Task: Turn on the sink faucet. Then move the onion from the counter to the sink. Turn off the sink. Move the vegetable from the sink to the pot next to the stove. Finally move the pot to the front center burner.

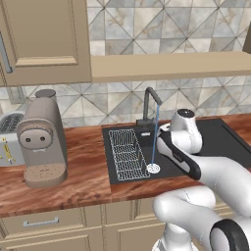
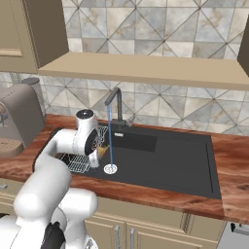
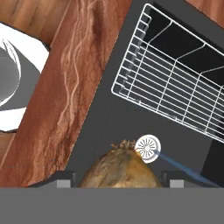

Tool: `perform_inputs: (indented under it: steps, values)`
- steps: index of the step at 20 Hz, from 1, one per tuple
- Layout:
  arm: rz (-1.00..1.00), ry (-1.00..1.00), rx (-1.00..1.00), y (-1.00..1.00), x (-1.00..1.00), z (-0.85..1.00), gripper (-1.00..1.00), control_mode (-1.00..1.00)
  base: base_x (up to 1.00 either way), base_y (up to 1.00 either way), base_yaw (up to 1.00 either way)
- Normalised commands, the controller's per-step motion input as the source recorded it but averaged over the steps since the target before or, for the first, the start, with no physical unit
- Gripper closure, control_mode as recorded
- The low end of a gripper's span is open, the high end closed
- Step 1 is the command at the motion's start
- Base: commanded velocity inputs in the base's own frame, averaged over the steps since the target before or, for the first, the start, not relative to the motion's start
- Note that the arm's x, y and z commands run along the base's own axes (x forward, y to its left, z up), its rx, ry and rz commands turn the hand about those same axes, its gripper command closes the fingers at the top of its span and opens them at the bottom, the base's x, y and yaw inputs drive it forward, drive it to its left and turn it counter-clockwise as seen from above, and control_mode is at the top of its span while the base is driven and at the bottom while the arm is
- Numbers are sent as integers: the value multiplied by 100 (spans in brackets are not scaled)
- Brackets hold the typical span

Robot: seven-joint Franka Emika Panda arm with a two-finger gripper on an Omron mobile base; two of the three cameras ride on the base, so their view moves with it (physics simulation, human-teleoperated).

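My gripper [image 3: 120,180] hangs over the left part of the black sink [image 2: 165,160], shut on the brown onion [image 3: 120,168]. The onion [image 2: 102,151] shows as a yellowish patch under the hand, just left of the water stream [image 2: 110,143]. The dark faucet [image 1: 149,105] is running, and a thin blue stream [image 1: 155,142] falls onto the round drain [image 1: 153,168]. Seen from the hand, the drain [image 3: 147,148] lies just beyond the onion. The pot and the stove are out of view.
A white wire rack [image 1: 126,152] fills the sink's left end, close beside the hand. A coffee machine [image 1: 41,142] and a toaster [image 1: 10,137] stand on the wooden counter [image 1: 83,166] to the left. A wall shelf overhangs the faucet.
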Motion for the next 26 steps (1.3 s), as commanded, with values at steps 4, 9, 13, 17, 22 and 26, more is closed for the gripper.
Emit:
perform_inputs:
  steps: [4,9,13,17,22,26]
  values:
    - [10,6,-4,-58,0,0,100,-100,0,0,0]
    - [17,10,-2,-47,3,0,100,-100,0,0,0]
    - [18,10,-4,-37,11,0,100,-100,0,0,0]
    - [17,13,-7,-25,14,0,100,-100,0,0,0]
    - [15,14,-3,-2,39,-18,100,-100,0,0,0]
    - [8,2,0,0,35,-24,100,-100,0,0,0]
